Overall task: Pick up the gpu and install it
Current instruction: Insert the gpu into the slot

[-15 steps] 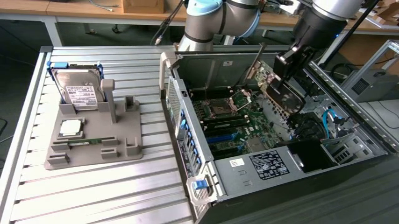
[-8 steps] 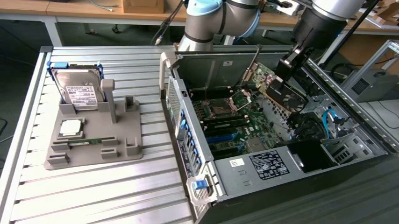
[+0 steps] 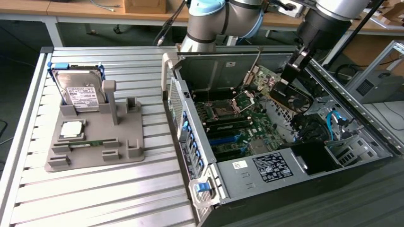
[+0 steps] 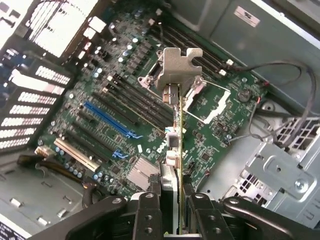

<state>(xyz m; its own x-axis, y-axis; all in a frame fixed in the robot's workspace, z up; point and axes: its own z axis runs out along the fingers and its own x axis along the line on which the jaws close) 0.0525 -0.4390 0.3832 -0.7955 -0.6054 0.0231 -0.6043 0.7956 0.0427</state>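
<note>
The gpu (image 3: 276, 86) hangs tilted above the motherboard (image 3: 235, 126) inside the open computer case (image 3: 189, 118). It is a green card with a black fan on the face toward the exterior view's right. My gripper (image 3: 290, 77) is shut on its upper edge. In the wrist view the gpu (image 4: 175, 130) shows edge-on, running from my gripper (image 4: 175, 220) out to its silver end bracket (image 4: 178, 70). The black fingers (image 4: 149, 212) press on both faces. Below it lie the motherboard's expansion slots, among them a long blue slot (image 4: 111, 119); the card is still clear of them.
A grey fixture (image 3: 94, 137) on the slatted table (image 3: 94, 198) holds a silver hard drive (image 3: 81, 92), a processor (image 3: 71, 128) and a memory stick (image 3: 94, 142). In the case are a power supply (image 3: 273, 166), cables (image 3: 334, 120) and a drive cage (image 4: 275, 170).
</note>
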